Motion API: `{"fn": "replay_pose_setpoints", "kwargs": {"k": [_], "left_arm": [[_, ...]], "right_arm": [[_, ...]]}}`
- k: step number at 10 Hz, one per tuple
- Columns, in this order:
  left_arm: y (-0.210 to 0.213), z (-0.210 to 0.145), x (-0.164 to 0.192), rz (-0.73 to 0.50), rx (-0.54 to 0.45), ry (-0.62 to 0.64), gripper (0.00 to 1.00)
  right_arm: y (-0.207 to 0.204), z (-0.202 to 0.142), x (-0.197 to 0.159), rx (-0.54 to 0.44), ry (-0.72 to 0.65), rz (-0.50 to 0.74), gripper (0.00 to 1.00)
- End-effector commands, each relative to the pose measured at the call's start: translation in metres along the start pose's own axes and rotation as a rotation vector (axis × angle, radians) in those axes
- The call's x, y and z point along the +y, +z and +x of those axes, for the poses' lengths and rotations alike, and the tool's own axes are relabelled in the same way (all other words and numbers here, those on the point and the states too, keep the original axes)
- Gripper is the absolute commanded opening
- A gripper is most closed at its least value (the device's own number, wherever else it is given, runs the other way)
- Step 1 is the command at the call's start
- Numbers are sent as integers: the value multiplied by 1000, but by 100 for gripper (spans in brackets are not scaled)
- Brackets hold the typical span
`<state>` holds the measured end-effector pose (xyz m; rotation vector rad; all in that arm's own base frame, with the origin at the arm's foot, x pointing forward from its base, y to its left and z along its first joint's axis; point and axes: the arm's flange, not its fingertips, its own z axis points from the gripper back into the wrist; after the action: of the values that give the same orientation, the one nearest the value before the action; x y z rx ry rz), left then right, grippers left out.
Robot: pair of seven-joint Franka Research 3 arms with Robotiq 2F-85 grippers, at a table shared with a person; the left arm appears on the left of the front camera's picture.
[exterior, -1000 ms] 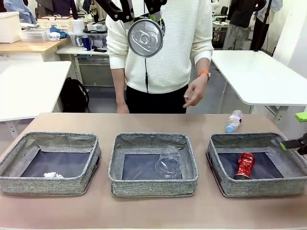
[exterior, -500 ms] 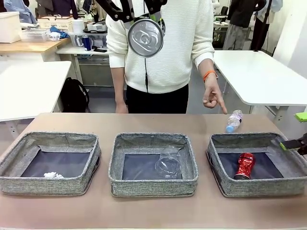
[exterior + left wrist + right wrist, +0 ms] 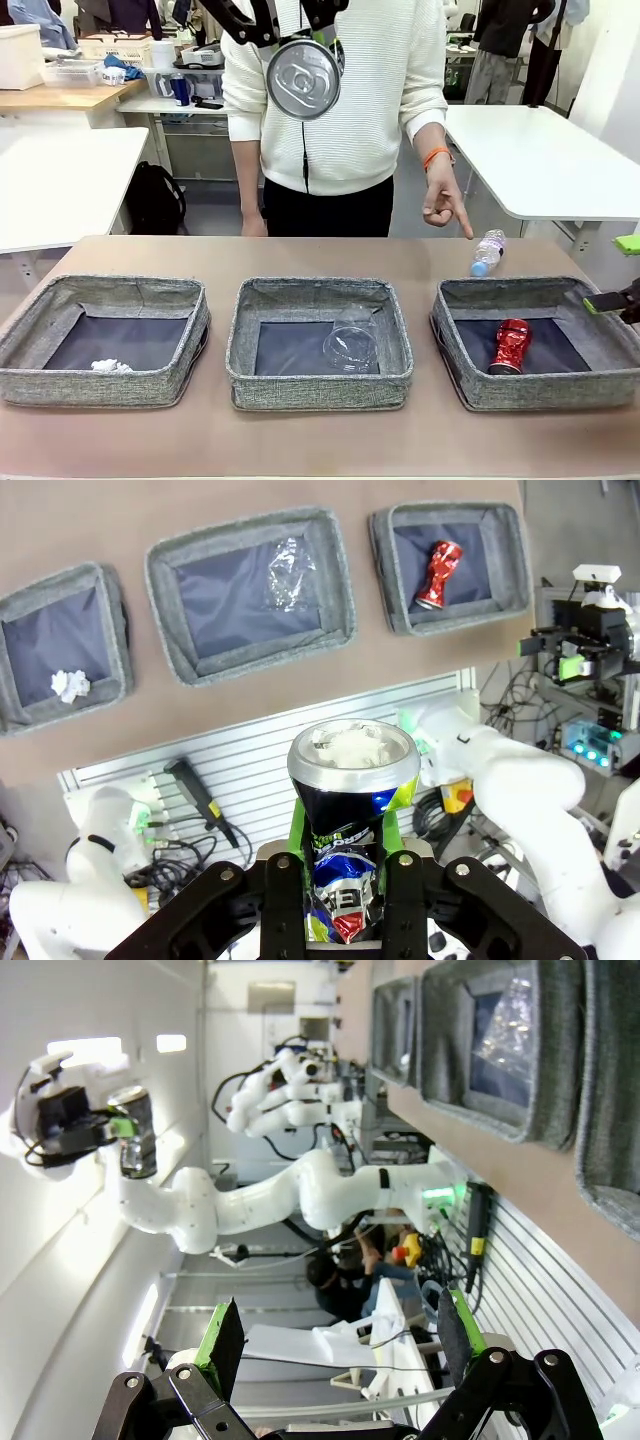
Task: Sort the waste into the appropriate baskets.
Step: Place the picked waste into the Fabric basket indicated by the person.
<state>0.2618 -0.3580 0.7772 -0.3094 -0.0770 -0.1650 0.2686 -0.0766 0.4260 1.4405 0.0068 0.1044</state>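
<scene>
Where the left wrist view looks straight down, the left pincer [image 3: 335,900] stands clamped on the dark printed can [image 3: 350,820], high above the desk [image 3: 250,510]; the can's crumpled side carries blue, green and white print too creased to read. The front view gives only that can's silver end [image 3: 304,77], held up in front of the person's white sweater.

The right pincer [image 3: 335,1345] shows its 2 green-padded fingers spread wide with nothing between them; in the front view it sits at the right edge [image 3: 618,272], beside the right basket [image 3: 462,385].

From above, all 3 baskets line up:
- left basket [image 3: 15,610] with the crumpled white paper wad [image 3: 69,685]
- middle basket [image 3: 165,630] with the clear plastic cup [image 3: 285,570], lying on its side
- right basket: the crushed red can [image 3: 437,575]

The front view adds the small clear bottle [image 3: 487,253], lying on the desk behind the right basket, purple label unreadable. The person's hand [image 3: 441,203] points a finger down toward it. The right wrist view, rolled sideways, catches the other arm holding its can aloft.
</scene>
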Motion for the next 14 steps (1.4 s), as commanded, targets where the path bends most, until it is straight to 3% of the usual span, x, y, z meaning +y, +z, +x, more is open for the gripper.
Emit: {"fn": "replay_pose_setpoints", "kwargs": {"k": [1,3,6,8,9,11,14], "left_arm": [[-38,-7,-11,1,-82,-52,29],[-115,-12,-22,-106,-112,-114,29],[-215,9,-67,-222,-115,-162,29],[-263,52,-118,-253,-108,-222,29],[-280,77,-140,-255,-112,-217,29],[-317,123,-178,-201,-116,-182,29],[-350,145,-192,-149,-99,-121,29]], "right_arm": [[32,-10,-7,-8,-1,-62,100],[111,-39,-5,-116,31,-218,100],[183,-88,16,-318,74,-258,100],[197,-114,13,-357,105,-223,100],[193,-102,24,-357,43,-269,100],[193,-102,24,-357,43,-269,100],[193,-102,24,-357,43,-269,100]]}}
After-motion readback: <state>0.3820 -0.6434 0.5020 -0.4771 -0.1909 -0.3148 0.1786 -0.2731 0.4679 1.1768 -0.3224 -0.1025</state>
